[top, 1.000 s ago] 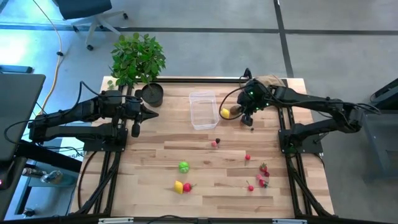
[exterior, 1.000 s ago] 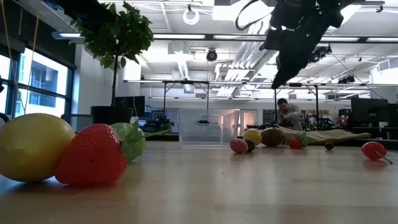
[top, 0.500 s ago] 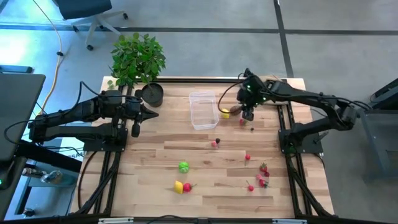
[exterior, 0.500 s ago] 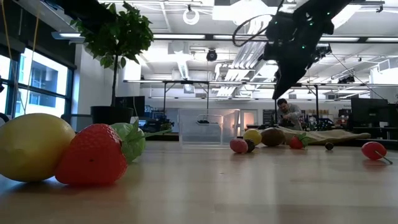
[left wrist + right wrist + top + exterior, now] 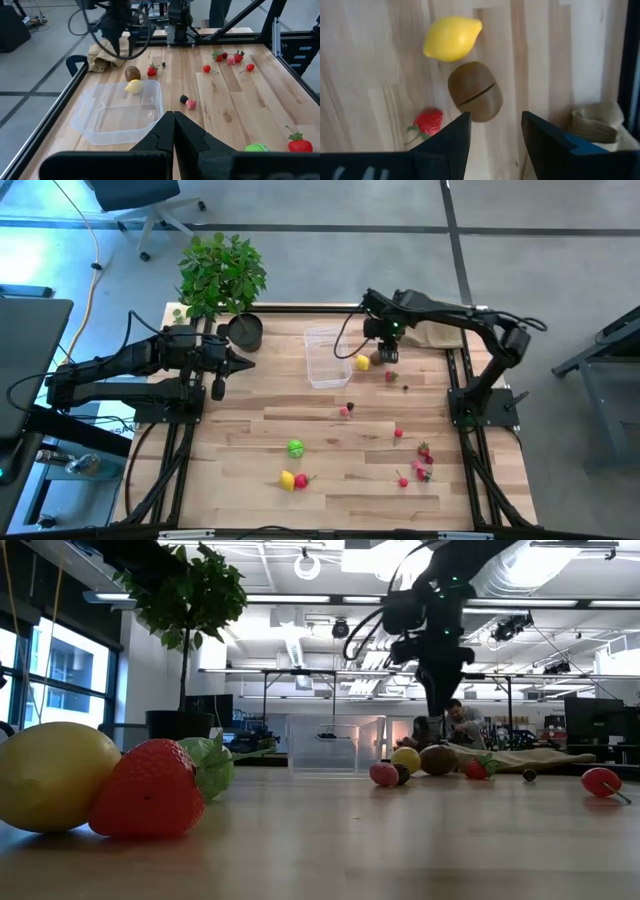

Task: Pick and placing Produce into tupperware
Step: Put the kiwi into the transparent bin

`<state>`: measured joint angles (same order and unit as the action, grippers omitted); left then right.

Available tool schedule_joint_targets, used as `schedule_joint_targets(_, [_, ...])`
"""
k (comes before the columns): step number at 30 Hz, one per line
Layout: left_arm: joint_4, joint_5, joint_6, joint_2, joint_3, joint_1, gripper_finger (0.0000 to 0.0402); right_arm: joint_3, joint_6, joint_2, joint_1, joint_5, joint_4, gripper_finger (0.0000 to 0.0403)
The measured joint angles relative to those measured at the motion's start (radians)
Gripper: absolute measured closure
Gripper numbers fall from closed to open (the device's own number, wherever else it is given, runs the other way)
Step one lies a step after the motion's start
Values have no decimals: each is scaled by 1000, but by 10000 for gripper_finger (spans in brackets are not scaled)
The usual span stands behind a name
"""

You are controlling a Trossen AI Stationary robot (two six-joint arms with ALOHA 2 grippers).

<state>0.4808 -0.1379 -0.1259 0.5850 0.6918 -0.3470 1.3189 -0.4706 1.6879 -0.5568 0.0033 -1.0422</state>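
- Bench [image 5: 330,480]: pale wood planks; open hall with ceiling lights beyond.
- No legible writing.
- Right end effector [image 5: 495,132]: wide, above kiwi [image 5: 474,98].
- Left end effector [image 5: 174,131]: closed, empty.

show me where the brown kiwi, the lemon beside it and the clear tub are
brown kiwi [image 5: 475,98]: right wrist view, middle of its top.
lemon [image 5: 452,38]: right wrist view, centre of its body.
clear tub [image 5: 95,134]: left wrist view, its near rim.
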Motion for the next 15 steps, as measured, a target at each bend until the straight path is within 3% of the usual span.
schedule_joint_targets(7, [0,0,0,0,0,0,401,111,-2,40,3,-3,-38,235])
schedule_joint_targets(15, [0,0,0,0,0,0,401,113,22,40,3,-4,-77,229])
